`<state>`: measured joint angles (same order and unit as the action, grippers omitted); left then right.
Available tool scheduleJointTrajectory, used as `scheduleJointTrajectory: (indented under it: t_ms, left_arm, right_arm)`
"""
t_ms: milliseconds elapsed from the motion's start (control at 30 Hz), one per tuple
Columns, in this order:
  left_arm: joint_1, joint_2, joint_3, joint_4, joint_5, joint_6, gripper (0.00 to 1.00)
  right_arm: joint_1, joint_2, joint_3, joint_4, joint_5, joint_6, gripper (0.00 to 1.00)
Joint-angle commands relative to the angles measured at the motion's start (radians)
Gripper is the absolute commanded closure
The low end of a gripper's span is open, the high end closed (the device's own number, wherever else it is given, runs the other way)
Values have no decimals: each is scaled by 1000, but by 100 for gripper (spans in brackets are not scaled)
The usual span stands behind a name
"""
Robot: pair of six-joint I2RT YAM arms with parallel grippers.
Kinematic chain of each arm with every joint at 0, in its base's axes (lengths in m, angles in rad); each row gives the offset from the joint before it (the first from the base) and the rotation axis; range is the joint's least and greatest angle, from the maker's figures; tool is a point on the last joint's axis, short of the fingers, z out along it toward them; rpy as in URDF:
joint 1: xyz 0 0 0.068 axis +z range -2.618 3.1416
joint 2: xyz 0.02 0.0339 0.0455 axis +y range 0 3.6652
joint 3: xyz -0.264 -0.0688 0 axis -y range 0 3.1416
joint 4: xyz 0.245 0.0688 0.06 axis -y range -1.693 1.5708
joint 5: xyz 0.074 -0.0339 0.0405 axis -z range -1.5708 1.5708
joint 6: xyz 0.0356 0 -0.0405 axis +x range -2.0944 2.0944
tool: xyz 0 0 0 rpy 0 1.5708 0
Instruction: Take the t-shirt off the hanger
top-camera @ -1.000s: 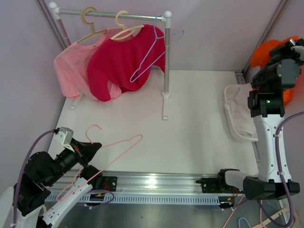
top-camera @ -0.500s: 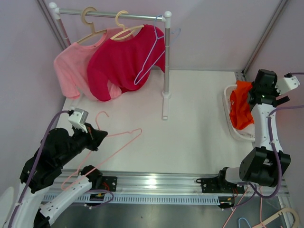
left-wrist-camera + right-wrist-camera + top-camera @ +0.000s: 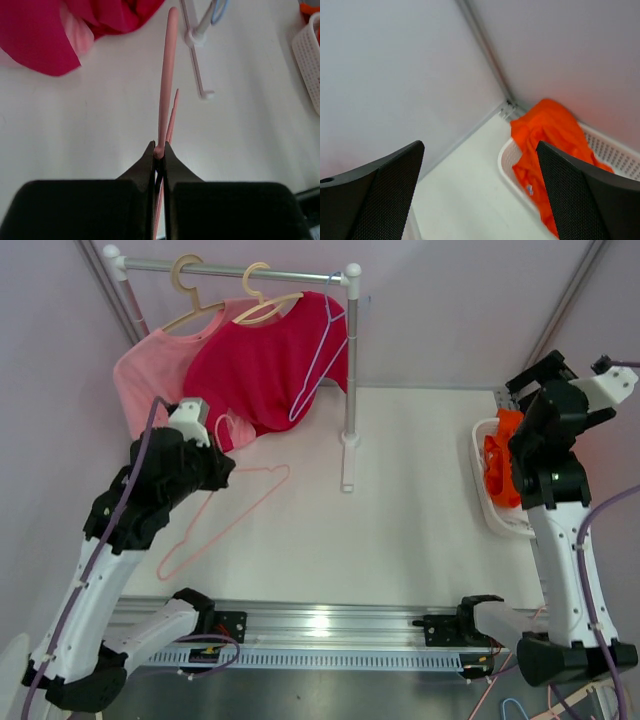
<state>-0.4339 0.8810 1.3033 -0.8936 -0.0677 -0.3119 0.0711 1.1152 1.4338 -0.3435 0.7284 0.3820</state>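
Left gripper (image 3: 159,150) was clamped on bare pink hanger (image 3: 167,75), probably to rehang it; right gripper (image 3: 480,165) hung with jaws apart over basket (image 3: 615,150), orange t-shirt (image 3: 547,125) lying inside.

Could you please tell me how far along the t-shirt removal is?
Done: the orange t-shirt lies in the white basket. In hand: the left gripper is shut on the bare pink hanger; the right gripper is open. Left, perhaps: the pink t-shirt and the red t-shirt hang on hangers.
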Motion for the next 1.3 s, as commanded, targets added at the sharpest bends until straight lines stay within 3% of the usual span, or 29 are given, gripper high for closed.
scheduleJointTrajectory:
  t_ms: [0, 133, 367, 567, 700, 867, 1133, 1267]
  left_arm:
    - [44, 73, 129, 96, 5, 83, 99]
    - [44, 160, 215, 152, -124, 198, 100]
    - [44, 216, 183, 464, -210, 235, 99]
    - [44, 456, 445, 458, -149, 287, 99]
    - [44, 565, 562, 498, -60, 301, 100]
    - [44, 761, 821, 444, -20, 310, 99]
    - [44, 895, 907, 553, 29, 292, 99]
    - [46, 1015, 1083, 516, 48, 286, 99]
  right_arm:
    - [80, -104, -137, -11, -60, 32, 1]
    - [186, -207, -305, 89, -23, 9, 1]
    - [282, -225, -273, 52, 31, -11, 0]
    - [285, -331, -323, 57, 2, 6, 0]
    - [286, -345, -331, 34, 0, 12, 1]
    - [286, -348, -340, 81, 2, -52, 1]
    - [286, -328, -352, 138, 26, -107, 1]
    - [286, -318, -354, 150, 42, -138, 0]
